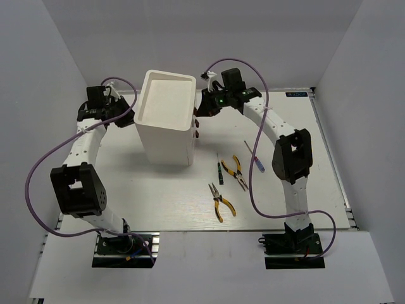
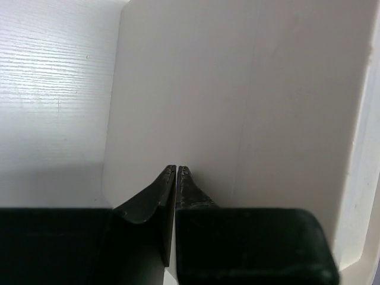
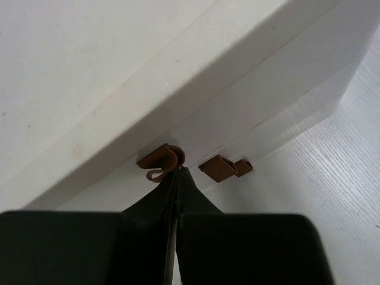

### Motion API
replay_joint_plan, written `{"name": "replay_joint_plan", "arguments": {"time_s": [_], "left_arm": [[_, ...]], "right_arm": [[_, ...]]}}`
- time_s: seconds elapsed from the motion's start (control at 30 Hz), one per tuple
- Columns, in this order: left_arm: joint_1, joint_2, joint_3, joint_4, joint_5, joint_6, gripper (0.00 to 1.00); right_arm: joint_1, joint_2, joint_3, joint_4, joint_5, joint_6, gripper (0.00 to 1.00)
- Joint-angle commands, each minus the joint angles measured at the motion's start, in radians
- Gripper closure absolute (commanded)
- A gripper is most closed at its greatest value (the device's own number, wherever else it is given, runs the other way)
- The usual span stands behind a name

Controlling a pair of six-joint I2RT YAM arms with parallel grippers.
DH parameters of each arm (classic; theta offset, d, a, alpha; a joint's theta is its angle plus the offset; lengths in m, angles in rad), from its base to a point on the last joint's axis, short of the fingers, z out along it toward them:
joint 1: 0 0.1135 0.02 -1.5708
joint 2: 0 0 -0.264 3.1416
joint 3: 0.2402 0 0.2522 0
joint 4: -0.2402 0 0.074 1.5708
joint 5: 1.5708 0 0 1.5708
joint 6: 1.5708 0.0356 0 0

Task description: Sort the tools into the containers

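The tall white box [image 1: 166, 120] stands left of centre. Its drawers [image 3: 279, 101] face right, with brown hook-shaped knobs [image 3: 163, 159] stacked down that side [image 1: 197, 128]. My right gripper [image 3: 178, 170] is shut, its tips touching the underside of the top knob; it also shows in the top view [image 1: 200, 114]. My left gripper [image 2: 177, 168] is shut, its tips at the box's plain left wall [image 2: 237, 107]. On the table lie two yellow-handled pliers [image 1: 233, 170] [image 1: 221, 202], a thin dark-green screwdriver [image 1: 219, 168] and a thin blue-handled screwdriver [image 1: 254, 156]. No stubby green screwdrivers are in view.
Two lower knobs [image 3: 218, 168] [image 3: 243, 167] sit just right of my right fingertips. White walls enclose the table on the left, back and right. Purple cables loop beside both arms [image 1: 253, 183].
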Motion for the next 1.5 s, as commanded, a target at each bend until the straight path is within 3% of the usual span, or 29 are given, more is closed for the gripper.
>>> {"name": "replay_joint_plan", "arguments": {"time_s": [0.0, 0.07, 0.17, 0.2, 0.43, 0.5, 0.6, 0.73, 1.1, 1.3, 1.47], "left_arm": [[-0.022, -0.091, -0.029, -0.015, 0.126, 0.001, 0.84], [-0.022, -0.1, -0.04, -0.015, 0.126, -0.008, 0.84], [-0.022, -0.122, -0.06, -0.015, 0.114, -0.018, 0.83], [-0.022, -0.122, -0.071, -0.015, 0.114, -0.018, 0.81], [-0.022, -0.14, -0.102, -0.037, 0.091, -0.038, 0.61], [-0.022, -0.149, -0.102, -0.048, 0.082, -0.038, 0.47], [-0.013, -0.169, -0.102, -0.067, 0.082, -0.038, 0.3], [-0.003, -0.18, -0.102, -0.091, 0.045, -0.038, 0.19], [0.015, -0.218, -0.08, -0.206, -0.142, -0.07, 0.08], [0.035, -0.258, -0.117, -0.195, -0.151, -0.102, 0.07], [0.044, -0.258, -0.117, -0.204, -0.151, -0.102, 0.07]], "right_arm": [[0.032, 0.005, 0.047, 0.03, -0.056, 0.02, 1.0], [0.035, -0.004, 0.049, 0.019, -0.03, 0.013, 0.95], [0.03, -0.021, 0.03, -0.01, 0.078, -0.071, 0.7], [0.027, -0.037, 0.021, -0.009, 0.083, -0.085, 0.56], [0.003, -0.015, -0.068, -0.018, -0.041, -0.317, 0.31], [0.001, -0.008, -0.103, 0.017, -0.072, -0.349, 0.27], [-0.01, -0.019, -0.192, 0.111, -0.156, -0.447, 0.26], [-0.019, -0.027, -0.284, 0.232, -0.222, -0.555, 0.24], [-0.097, -0.064, -0.427, 0.511, -0.259, -0.55, 0.26], [-0.152, -0.016, -0.414, 0.656, -0.403, -0.503, 0.28], [-0.169, 0.045, -0.336, 0.68, -0.5, -0.474, 0.29]]}}
